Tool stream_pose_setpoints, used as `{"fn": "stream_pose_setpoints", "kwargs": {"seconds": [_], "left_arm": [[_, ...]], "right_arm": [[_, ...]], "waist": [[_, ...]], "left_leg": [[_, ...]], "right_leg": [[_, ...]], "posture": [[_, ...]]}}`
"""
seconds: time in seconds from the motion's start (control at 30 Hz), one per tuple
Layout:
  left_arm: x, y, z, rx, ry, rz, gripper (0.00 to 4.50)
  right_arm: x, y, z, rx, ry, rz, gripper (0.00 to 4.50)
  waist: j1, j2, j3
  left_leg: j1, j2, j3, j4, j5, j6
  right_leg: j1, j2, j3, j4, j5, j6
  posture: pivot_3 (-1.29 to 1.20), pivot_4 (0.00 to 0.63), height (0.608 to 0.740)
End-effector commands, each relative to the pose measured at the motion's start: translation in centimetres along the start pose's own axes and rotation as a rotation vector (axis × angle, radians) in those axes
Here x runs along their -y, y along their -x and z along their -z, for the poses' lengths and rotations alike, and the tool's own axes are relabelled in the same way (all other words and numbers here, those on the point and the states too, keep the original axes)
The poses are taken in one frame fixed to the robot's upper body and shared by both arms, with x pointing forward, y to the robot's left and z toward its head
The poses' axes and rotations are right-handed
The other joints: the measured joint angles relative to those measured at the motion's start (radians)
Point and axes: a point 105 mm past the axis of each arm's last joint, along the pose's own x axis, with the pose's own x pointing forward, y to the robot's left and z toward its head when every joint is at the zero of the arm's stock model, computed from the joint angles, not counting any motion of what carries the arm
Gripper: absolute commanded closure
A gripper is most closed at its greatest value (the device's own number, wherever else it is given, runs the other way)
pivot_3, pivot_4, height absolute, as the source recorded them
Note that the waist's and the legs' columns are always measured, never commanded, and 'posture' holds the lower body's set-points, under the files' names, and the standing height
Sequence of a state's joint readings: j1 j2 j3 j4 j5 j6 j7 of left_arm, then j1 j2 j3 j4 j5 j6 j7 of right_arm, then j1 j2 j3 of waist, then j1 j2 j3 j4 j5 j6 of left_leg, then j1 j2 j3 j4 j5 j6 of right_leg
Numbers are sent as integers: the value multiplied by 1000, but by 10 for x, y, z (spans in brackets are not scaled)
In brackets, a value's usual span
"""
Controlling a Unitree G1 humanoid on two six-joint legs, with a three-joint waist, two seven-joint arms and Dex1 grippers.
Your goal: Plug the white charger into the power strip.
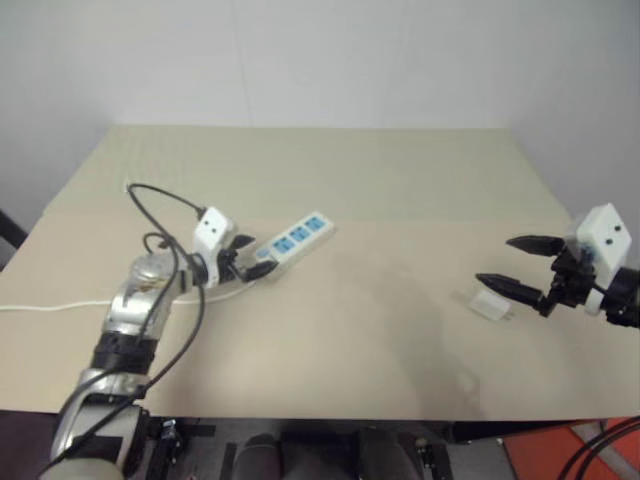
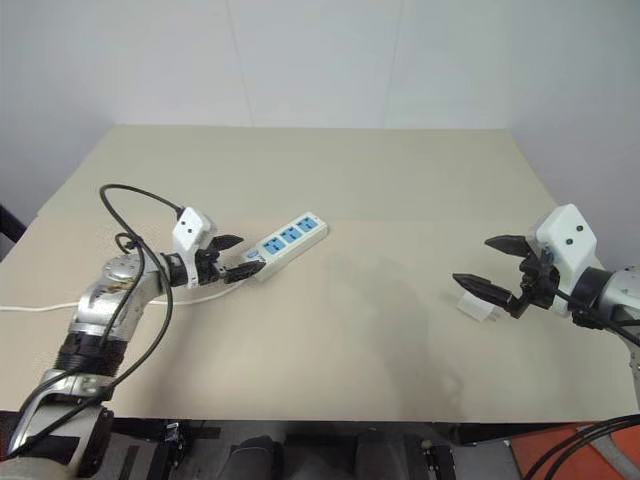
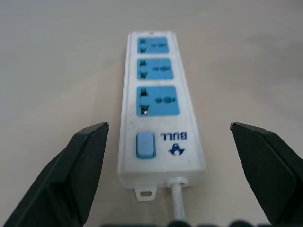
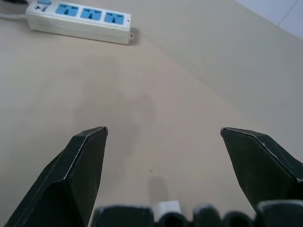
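The power strip (image 1: 295, 238) lies flat on the table's left half, a white bar with three blue sockets (image 3: 158, 100) and a blue switch (image 3: 145, 144) at its near end. My left gripper (image 1: 250, 258) is open, its fingers spread on either side of the switch end without touching it. The white charger (image 1: 492, 305) lies on the table at the right. My right gripper (image 1: 495, 262) hovers open well above it and holds nothing. In the right wrist view the charger (image 4: 166, 207) peeks out low between the fingers, with the power strip (image 4: 80, 19) far off.
The beige table (image 1: 380, 190) stretches between strip and charger with nothing on it. The strip's thin white cord (image 1: 50, 305) runs off the table's left edge. A white wall stands behind the table. An orange patch (image 1: 570, 455) shows on the floor at the near right.
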State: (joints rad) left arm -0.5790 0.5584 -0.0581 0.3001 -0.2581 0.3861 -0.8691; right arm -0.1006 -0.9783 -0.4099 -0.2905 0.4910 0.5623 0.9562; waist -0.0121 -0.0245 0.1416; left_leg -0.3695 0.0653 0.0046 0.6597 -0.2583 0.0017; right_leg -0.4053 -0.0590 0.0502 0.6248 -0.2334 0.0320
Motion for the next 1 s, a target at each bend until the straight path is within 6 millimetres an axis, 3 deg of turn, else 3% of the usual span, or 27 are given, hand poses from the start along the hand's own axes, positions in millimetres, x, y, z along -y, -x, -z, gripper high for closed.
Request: {"fn": "stream_pose_setpoints", "kwargs": {"seconds": [0.03,0.23,0.7,1.0], "left_arm": [[-2,-8,-12,36,-52,-2,15],[0,-17,-10,47,-49,6,15],[-5,-14,-7,38,-58,-14,15],[-4,-35,7,14,-38,-8,15]], "right_arm": [[3,7,-15,42,30,30,0],[1,10,-16,43,24,35,0],[-2,9,-15,46,8,35,0],[-3,11,-20,62,1,39,0]], "waist": [[0,0,0],[0,0,0],[-1,0,0],[2,0,0]], "left_leg": [[0,0,0,0,0,0],[-1,0,0,0,0,0],[0,0,0,0,0,0],[0,0,0,0,0,0]], "right_leg": [[0,0,0,0,0,0],[0,0,0,-1,0,0],[0,0,0,0,0,0],[0,0,0,0,0,1]], "posture": [[0,150,740],[0,150,740],[0,150,740],[0,150,740]]}}
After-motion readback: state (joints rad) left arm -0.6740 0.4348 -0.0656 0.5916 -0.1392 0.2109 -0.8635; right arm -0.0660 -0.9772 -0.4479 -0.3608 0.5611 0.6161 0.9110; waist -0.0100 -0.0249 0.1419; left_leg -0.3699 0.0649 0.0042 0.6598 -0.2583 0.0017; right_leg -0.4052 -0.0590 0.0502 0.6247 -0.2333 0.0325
